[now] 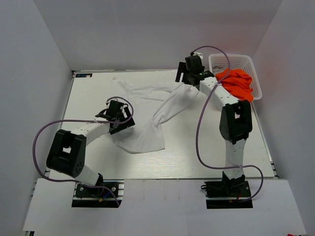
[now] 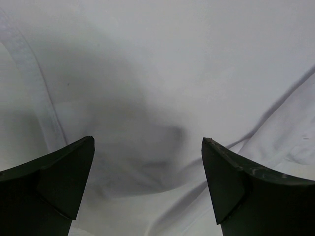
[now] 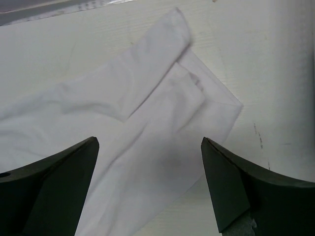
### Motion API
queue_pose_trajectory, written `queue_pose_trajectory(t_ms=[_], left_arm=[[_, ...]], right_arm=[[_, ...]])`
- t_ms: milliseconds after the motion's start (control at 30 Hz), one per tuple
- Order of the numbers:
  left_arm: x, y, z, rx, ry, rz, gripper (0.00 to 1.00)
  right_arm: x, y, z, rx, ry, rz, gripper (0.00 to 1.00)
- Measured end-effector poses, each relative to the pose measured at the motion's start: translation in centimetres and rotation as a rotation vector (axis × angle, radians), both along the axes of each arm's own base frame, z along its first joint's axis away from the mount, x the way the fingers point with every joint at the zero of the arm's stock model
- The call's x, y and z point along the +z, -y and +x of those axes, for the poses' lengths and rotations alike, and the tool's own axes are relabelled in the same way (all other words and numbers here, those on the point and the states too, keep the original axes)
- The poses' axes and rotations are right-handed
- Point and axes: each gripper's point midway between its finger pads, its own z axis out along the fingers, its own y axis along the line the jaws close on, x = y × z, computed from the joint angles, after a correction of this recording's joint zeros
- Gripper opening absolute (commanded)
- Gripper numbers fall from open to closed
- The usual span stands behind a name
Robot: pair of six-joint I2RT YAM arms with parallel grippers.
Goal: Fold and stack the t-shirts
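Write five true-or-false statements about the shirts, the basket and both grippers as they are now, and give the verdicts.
1. The orange t-shirt lies spread flat on the table. False: it hangs bunched over the rim of the white lattice basket.
2. The white t-shirt lies rumpled and unfolded on the table. True.
3. The right gripper is clamped on a sleeve. False: its jaws stand apart above the white cloth with nothing between them.
4. The left gripper is open over the white t-shirt. True.
5. The basket stands at the near left corner. False: it is at the far right corner.
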Motion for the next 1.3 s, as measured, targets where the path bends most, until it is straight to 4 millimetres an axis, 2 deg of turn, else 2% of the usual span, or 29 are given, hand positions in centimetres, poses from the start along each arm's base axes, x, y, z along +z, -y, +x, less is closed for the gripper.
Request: queue_pose_trajectory(t_ms=[100,167,300,400,467,567,667,733,767,800,867,900,933,1033,1167,1300], left_arm=[[1.7,0.2,1.4,-0.008,0.04,0.007,1.0],[3.6,0.3,3.0,-0.003,0.088,0.006,1.0],[7.5,0.5,6.5,0.012,0.201,-0.005,1.0],[9.0,0.7,8.9,0.024,0.251,0.007,1.0],[8.6,1.0,10.3,0.024,0.245,0.019,1.0],[6.2,1.0,11.9,0.029,0.193,0.058,1.0],[3.2,0.9,12.3,0.03,0.121,0.096,1.0],[1.7,0.8,12.1,0.027,0.084,0.112,1.0],[1.0,0.7,11.9,0.026,0.067,0.117,1.0],[0.5,0.6,11.8,0.025,0.053,0.122,1.0],[-0.3,0.5,11.6,0.026,0.034,0.13,1.0],[-0.5,0.4,11.7,0.027,0.027,0.138,1.0],[-0.6,0.4,11.9,0.03,0.028,0.142,1.0],[-0.6,0.2,12.6,0.04,0.034,0.156,1.0],[-0.7,-0.2,12.7,0.052,0.032,0.178,1.0],[-0.7,-0.5,12.6,0.061,0.028,0.192,1.0]], right_arm=[[1.5,-2.0,-0.5,0.041,0.031,-0.042,0.9],[1.1,-2.8,-0.8,0.046,0.016,-0.079,0.9],[-1.0,-2.4,-0.3,0.008,-0.031,-0.135,0.78],[-3.3,-1.0,0.1,-0.032,-0.081,-0.174,0.73],[-4.7,-0.2,0.4,-0.05,-0.11,-0.189,0.73],[-6.1,0.6,0.9,-0.069,-0.134,-0.198,0.73],[-6.9,1.2,1.3,-0.077,-0.145,-0.195,0.73],[-7.2,1.4,1.5,-0.074,-0.15,-0.185,0.67],[-7.4,1.4,1.7,-0.071,-0.15,-0.178,0.61],[-7.5,1.3,1.9,-0.066,-0.147,-0.167,0.43],[-7.5,1.1,2.4,-0.057,-0.138,-0.138,0.23],[-7.5,0.9,2.6,-0.052,-0.132,-0.121,0.08],[-7.5,0.7,2.7,-0.045,-0.126,-0.109,0.0],[-8.3,0.5,3.0,-0.041,-0.107,-0.07,0.0],[-10.5,1.3,1.4,-0.035,-0.153,-0.064,0.0],[-10.8,1.4,0.9,-0.021,-0.162,-0.038,0.0]])
